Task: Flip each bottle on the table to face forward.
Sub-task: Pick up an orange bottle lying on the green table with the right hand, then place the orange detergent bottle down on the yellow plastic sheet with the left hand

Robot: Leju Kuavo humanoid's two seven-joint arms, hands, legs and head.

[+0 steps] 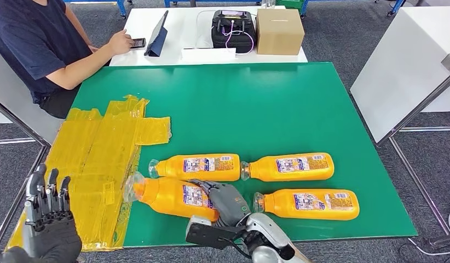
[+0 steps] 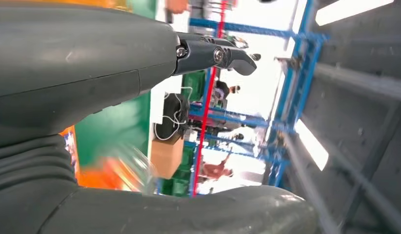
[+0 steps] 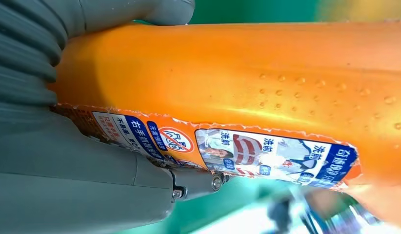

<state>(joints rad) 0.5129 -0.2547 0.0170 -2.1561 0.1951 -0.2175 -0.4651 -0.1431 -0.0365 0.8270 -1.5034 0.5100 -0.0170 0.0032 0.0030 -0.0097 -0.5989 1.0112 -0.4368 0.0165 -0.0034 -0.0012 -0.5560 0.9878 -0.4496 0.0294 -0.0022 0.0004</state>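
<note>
Several orange bottles with clear caps lie on their sides on the green table (image 1: 255,104). My right hand (image 1: 225,200) grips the near left bottle (image 1: 168,195) around its base end, label side showing; up close the bottle (image 3: 247,78) is wrapped by my right hand (image 3: 67,185). Behind it lie a bottle (image 1: 198,166) and, to its right, another bottle (image 1: 291,166). A further bottle (image 1: 310,204) lies at the near right. My left hand (image 1: 46,219) is raised off the table's near left corner, fingers straight and apart, holding nothing; the left hand (image 2: 91,63) appears large in the left wrist view.
Yellow tape patches (image 1: 102,153) cover the table's left part. A person in a dark shirt (image 1: 36,44) sits at the far left, hand on a phone. A white table behind carries a black case (image 1: 232,30) and a cardboard box (image 1: 279,31). Another white table (image 1: 403,66) stands to the right.
</note>
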